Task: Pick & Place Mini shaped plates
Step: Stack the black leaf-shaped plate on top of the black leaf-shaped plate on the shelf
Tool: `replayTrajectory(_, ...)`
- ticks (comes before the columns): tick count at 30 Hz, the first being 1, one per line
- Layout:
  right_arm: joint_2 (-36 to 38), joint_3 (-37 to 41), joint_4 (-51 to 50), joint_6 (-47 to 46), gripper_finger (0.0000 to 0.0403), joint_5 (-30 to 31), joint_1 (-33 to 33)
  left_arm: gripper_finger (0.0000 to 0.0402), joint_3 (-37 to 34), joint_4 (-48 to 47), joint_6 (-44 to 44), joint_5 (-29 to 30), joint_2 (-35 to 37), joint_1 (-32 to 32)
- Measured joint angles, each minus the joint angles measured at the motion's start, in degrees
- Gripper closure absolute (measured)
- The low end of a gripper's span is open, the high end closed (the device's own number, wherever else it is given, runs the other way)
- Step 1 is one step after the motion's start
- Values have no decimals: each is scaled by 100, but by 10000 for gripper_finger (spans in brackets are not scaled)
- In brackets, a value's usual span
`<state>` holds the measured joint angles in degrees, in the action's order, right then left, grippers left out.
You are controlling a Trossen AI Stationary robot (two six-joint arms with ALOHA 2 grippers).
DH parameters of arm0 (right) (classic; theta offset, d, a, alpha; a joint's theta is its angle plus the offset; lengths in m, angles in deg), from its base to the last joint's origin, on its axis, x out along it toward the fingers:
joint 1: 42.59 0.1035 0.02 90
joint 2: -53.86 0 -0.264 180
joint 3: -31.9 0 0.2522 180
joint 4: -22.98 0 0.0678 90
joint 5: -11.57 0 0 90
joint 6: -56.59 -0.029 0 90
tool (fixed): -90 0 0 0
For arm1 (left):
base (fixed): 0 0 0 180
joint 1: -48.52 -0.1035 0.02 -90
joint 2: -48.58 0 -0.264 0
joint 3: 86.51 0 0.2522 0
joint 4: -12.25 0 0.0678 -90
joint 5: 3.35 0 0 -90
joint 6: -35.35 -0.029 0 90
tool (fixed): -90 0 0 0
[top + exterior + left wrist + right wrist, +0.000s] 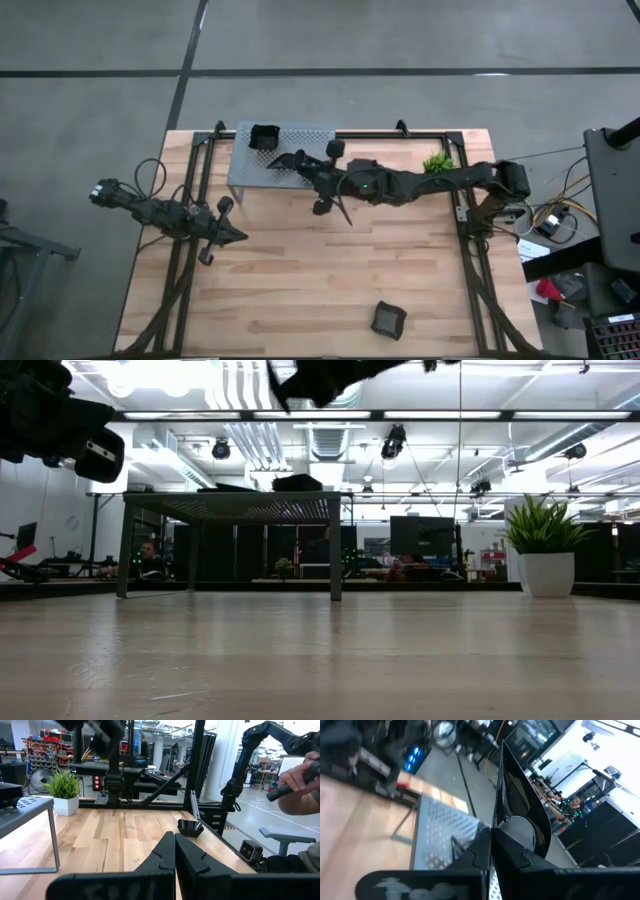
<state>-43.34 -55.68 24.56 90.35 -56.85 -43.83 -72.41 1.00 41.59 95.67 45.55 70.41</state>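
- Small black shaped plate (520, 810) is pinched by its edge in the right end effector (300, 162), above the grey perforated metal stand (300, 135) at the far side of the wooden surface (330, 270).
- Lower it level beside the black plate (264, 136) already on the stand, then release.
- Left end effector (232, 235) waits closed and empty, well above the surface.

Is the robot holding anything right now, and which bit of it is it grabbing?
Yes. The right gripper pinches a small black plate by its rim, above the grey perforated stand. The left gripper is shut on nothing.
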Motion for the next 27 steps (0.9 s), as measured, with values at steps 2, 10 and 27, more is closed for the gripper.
replayTrajectory(2,-221,-92,24,176,392,-15,-53,401,0,-1,0,1,-2,-1)
replayTrajectory(10,-1095,-996,-369,274,393,42,-236,401,0,-1,0,2,-11,-2)
replayTrajectory(27,-2991,-4936,-4977,-512,394,-732,-759,401,0,1,0,2,-13,-2)
